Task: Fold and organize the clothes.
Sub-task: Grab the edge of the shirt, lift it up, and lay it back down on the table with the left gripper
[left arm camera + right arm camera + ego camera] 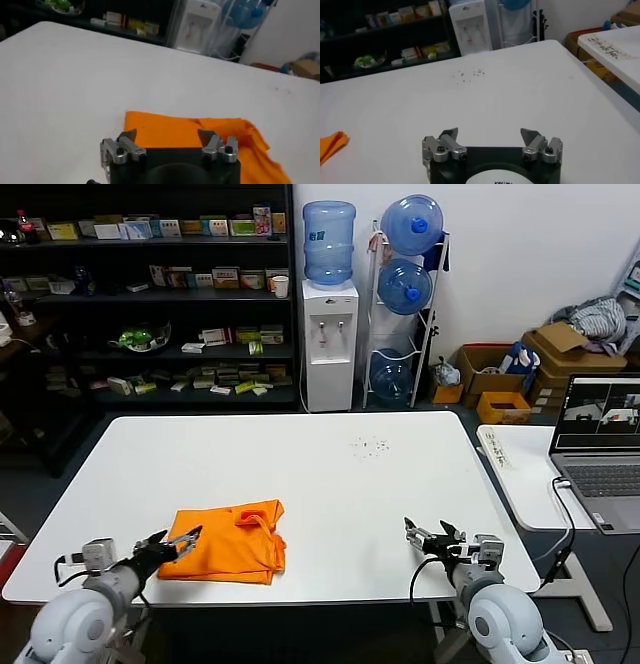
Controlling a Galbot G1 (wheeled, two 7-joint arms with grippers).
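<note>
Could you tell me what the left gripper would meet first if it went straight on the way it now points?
Most likely the orange T-shirt: the open left gripper points right at its near edge, lying folded on the white table.

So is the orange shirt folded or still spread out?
Folded: the orange T-shirt lies as a compact layered rectangle on the table.

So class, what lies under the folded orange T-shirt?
The orange T-shirt lies folded on the white table, at the open left pincer. Only tabletop shows around it; anything beneath its layers is covered. The open right pincer is apart.
</note>
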